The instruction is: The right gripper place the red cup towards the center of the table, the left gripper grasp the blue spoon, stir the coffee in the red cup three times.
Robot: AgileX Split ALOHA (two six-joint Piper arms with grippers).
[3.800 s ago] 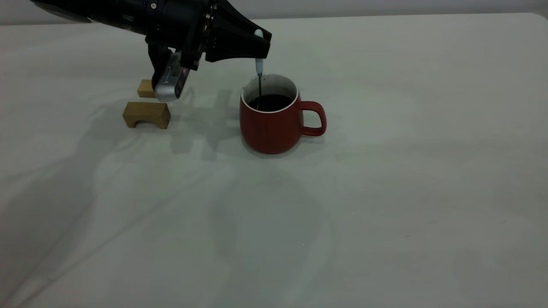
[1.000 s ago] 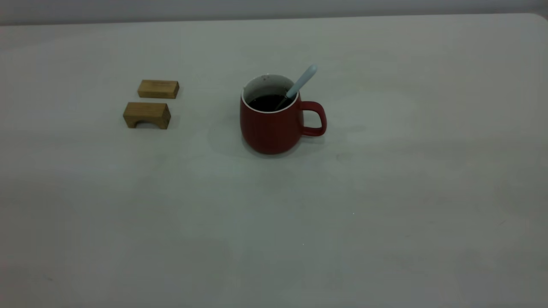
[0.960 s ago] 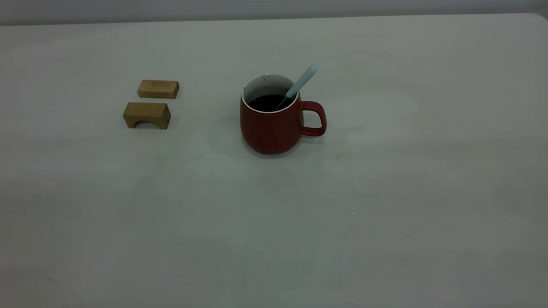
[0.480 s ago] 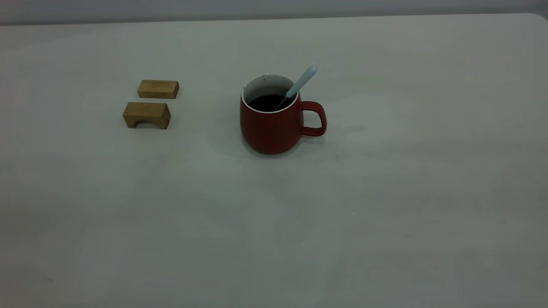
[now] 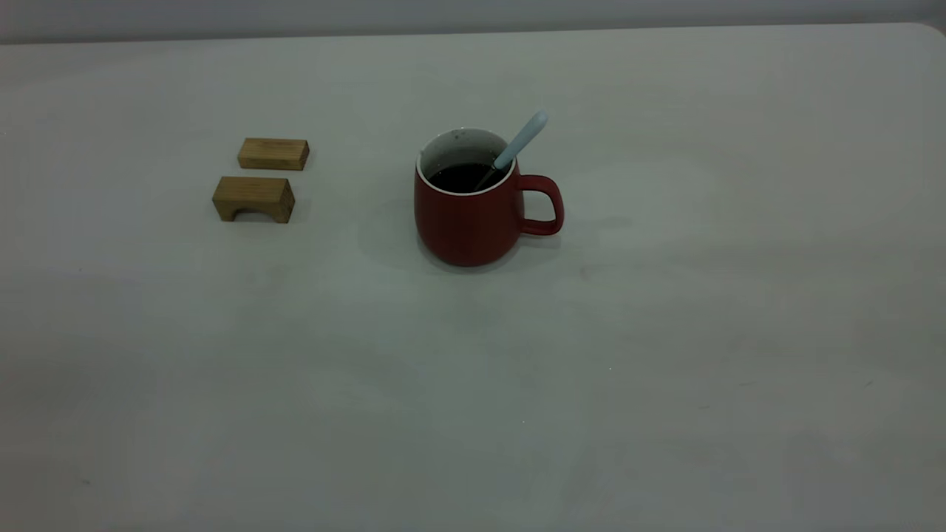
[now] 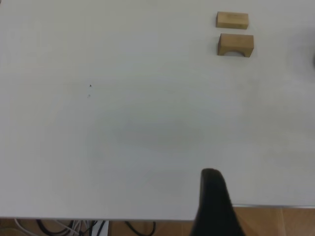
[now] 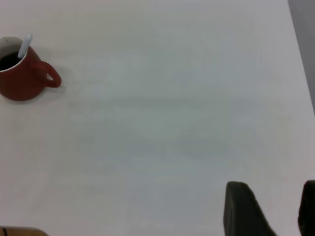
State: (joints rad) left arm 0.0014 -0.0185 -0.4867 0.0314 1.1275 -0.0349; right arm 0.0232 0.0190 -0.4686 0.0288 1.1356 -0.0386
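Left gripper [image 6: 214, 206]: parked at the table's near edge, well apart from the red cup [image 5: 470, 198]. Only one dark finger shows in its wrist view, so I cannot tell whether it stands wide or narrow. It holds nothing visible.

Right gripper [image 7: 275, 211]: also back at the table's edge, far from the cup. Two dark fingers show with a clear gap between them; it stands wide and empty. Neither gripper appears in the exterior view.

Key relation: the blue spoon [image 5: 521, 140] is in the cup, not in any hand. Its bowl sits in the coffee [image 5: 464, 176]; its long axis tilts up and out over the rim on the handle side, resting against the rim just above the loop handle. The cup does not show in the left wrist view, which takes in only the blocks and bare tabletop; the right wrist view does show it, far off. I cannot tell which arm is nearer.

Judgement: cup placed, spoon left in it, both arms withdrawn. The task looks finished or nearly so.

Materials: cup is rounded glazed ceramic, dark red outside, white inside and at the rim. Spoon handle is smooth, pale, round-ended; neck thin metal. Coffee is near black.

Two wooden blocks [image 5: 253, 197] lie well to the cup's side away from its handle, one with an arched underside, one plain. The table [image 5: 665, 369] is matte off-white.
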